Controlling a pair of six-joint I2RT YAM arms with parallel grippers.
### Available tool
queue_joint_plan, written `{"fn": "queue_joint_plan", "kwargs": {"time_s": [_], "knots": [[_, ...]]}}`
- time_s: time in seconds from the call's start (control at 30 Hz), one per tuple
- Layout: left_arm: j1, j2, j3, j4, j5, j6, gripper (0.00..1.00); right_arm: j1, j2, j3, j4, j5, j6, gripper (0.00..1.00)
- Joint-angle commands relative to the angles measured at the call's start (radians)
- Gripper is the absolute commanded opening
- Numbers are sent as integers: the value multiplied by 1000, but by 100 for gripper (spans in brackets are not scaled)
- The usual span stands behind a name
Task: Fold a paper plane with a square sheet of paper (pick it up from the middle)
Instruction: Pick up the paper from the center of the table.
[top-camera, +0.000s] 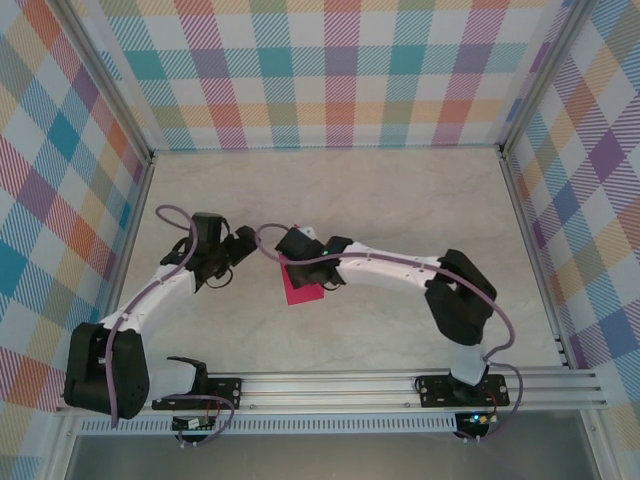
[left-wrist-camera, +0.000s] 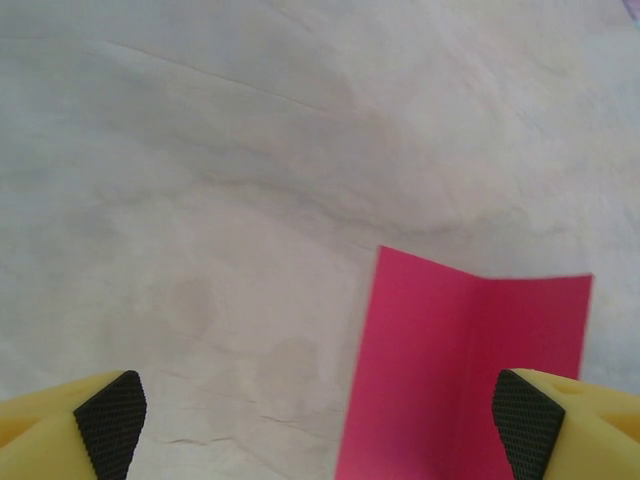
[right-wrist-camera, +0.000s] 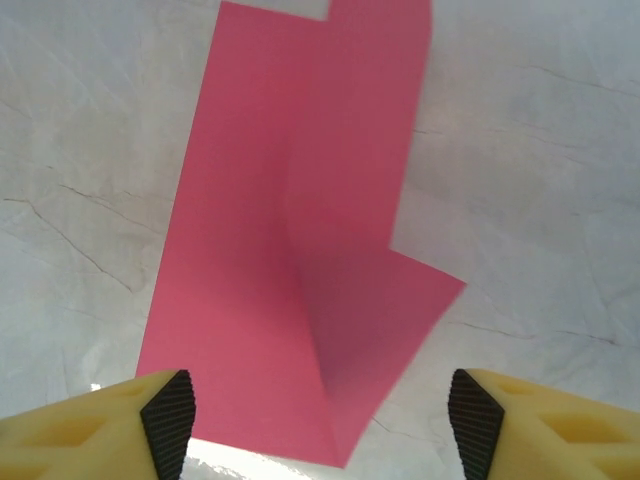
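Yellow fingertips (right-wrist-camera: 100, 430) w/ black ribbed pads sit at the bottom of my right wrist view, closest to the lens. That's the right gripper (right-wrist-camera: 318, 420) — jaws spread wide, nothing pinched, hovering over the near end of the pink paper (right-wrist-camera: 290, 230). Can't tell if the pads touch it.

Paper lies on the counter (right-wrist-camera: 540, 150), approx mid-workspace, and is partly folded. One long strip runs away from the lens w/ a crease down its length. A flap juts out to the right at an angle, ending in a pointed corner. A small notch shows at the far edge.

On the left wrist cam the paper sits lower right w/ one crease across it, and its near part runs under the right-hand fingertip. Left gripper (left-wrist-camera: 315, 425) is released too — jaws far apart, mostly bare counter between them, w/ the paper reaching in from the right.

From the top cam, both arms bend in toward the centre and their grippers are near each other. The paper lies just below the right arm's wrist, w/ the left gripper a bit to its left. Counter is pale, marbled and wrinkled. Plaid walls (top-camera: 340, 70) stand on three sides, and an aluminium rail (top-camera: 340, 385) at the near edge carries the arm bases. A purple cable (top-camera: 165, 215) loops along the left arm.
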Motion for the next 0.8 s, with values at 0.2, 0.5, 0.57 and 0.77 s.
{"fn": "queue_joint_plan", "kwargs": {"time_s": [0.2,0.5,0.57,0.77], "knots": [[124,-46,-84,-58,54,8,98,13,161,154,-196,157,53,53],[125,-63,-106,-38,81,16,100,0,234,202,-195,177,71,26],[125,-65,-106,-39,91,22,100,-11,218,187,-176,170,77,17],[123,-77,-122,27,190,38,100,-79,54,23,35,-98,48,9]]}}
